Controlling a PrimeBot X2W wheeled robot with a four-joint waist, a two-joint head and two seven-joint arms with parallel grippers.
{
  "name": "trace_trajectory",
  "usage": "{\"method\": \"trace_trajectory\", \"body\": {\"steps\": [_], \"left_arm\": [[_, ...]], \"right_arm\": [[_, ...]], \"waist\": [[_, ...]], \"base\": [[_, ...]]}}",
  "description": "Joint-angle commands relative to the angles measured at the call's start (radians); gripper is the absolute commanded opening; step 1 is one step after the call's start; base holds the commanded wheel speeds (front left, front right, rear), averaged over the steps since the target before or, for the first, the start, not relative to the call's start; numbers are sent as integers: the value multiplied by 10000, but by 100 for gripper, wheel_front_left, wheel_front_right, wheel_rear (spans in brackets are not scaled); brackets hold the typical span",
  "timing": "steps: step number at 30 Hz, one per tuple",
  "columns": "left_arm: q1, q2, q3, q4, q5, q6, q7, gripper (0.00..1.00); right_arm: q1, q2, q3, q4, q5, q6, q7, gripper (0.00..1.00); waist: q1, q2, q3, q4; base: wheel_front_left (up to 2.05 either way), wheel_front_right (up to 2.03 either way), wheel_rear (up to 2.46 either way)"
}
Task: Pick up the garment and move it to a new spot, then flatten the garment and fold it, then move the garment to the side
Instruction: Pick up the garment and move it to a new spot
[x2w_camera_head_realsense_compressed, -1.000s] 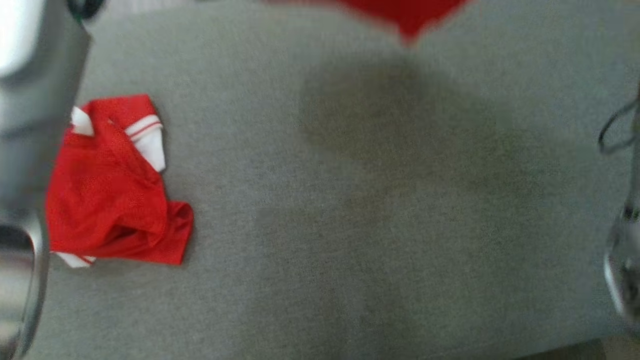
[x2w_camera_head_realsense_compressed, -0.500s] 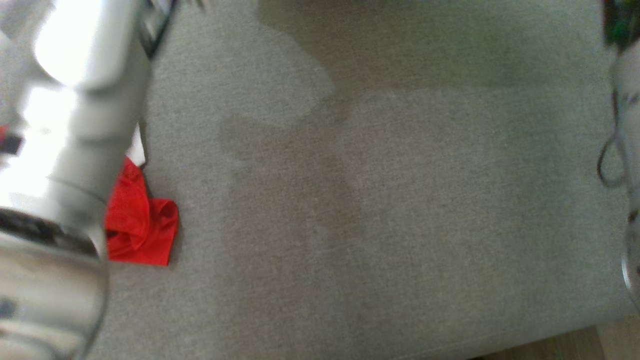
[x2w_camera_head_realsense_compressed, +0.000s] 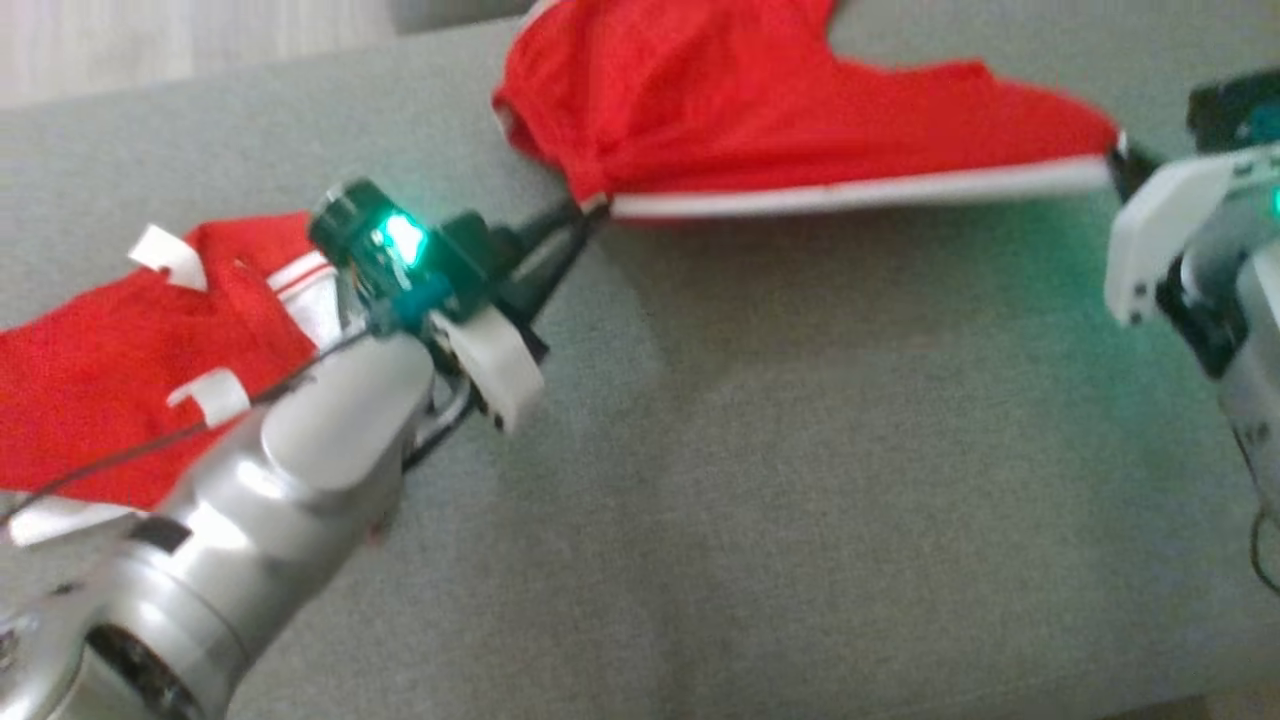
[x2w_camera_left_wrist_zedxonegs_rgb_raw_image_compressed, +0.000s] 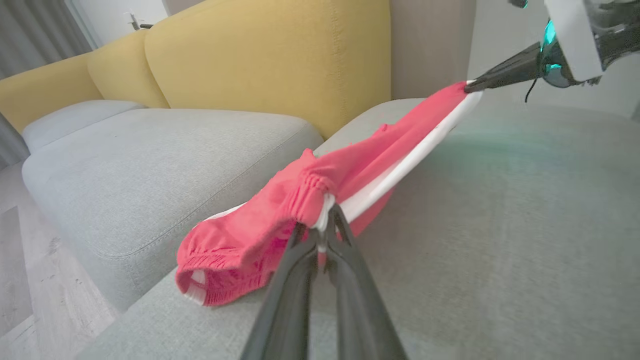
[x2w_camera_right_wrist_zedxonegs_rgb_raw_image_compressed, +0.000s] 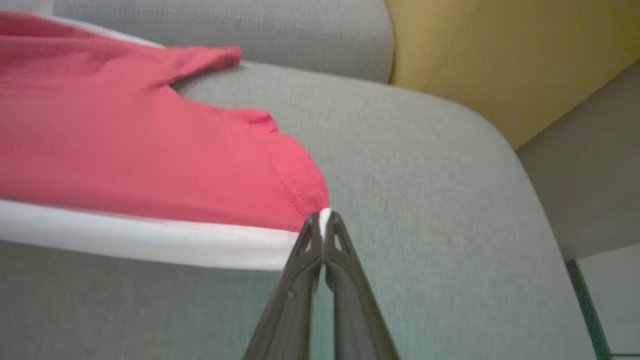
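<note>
The garment (x2w_camera_head_realsense_compressed: 800, 110) is red with a white hem band, and it hangs stretched between my two grippers above the grey cushion (x2w_camera_head_realsense_compressed: 800, 450). My left gripper (x2w_camera_head_realsense_compressed: 590, 205) is shut on one end of the white hem, where the red cloth bunches (x2w_camera_left_wrist_zedxonegs_rgb_raw_image_compressed: 300, 200) just past the fingertips (x2w_camera_left_wrist_zedxonegs_rgb_raw_image_compressed: 332, 225). My right gripper (x2w_camera_head_realsense_compressed: 1125, 150) is shut on the other hem corner (x2w_camera_right_wrist_zedxonegs_rgb_raw_image_compressed: 324, 216). In the left wrist view the right gripper (x2w_camera_left_wrist_zedxonegs_rgb_raw_image_compressed: 470, 87) pinches the far end. The far part of the garment (x2w_camera_right_wrist_zedxonegs_rgb_raw_image_compressed: 125, 150) droops onto the cushion.
A second red and white garment (x2w_camera_head_realsense_compressed: 100, 340) lies crumpled on the cushion at the left, partly under my left forearm (x2w_camera_head_realsense_compressed: 300, 470). Yellow back cushions (x2w_camera_left_wrist_zedxonegs_rgb_raw_image_compressed: 270, 60) stand behind a grey sofa seat (x2w_camera_left_wrist_zedxonegs_rgb_raw_image_compressed: 150, 150). Wooden floor (x2w_camera_left_wrist_zedxonegs_rgb_raw_image_compressed: 30, 290) lies beyond the edge.
The head view has shifted and sharpened. The arms were blurs at the picture's edges; now both grippers show, holding the garment taut across the top.
</note>
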Motion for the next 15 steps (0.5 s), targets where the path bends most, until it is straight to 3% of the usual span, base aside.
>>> {"method": "trace_trajectory", "body": {"steps": [1,7,15], "left_arm": [[-233,450,270,-239,-138,27,-94,0],[889,463,-95,-1050,-437,98,-107,0],[2694,576,-358,-2337,-777,987,94,0]], "right_arm": [[282,-478,231,-316,355,-9,318,0],[1622,-1865,1342,-2155,2243,-9,2094,0],[3787,-3308,1109,-4448,3486,-9,3028,0]], "waist": [[2,0,-411,118],[2,0,-1231,152],[2,0,-2231,144]], "base": [[0,0,0],[0,0,0],[0,0,0]]}}
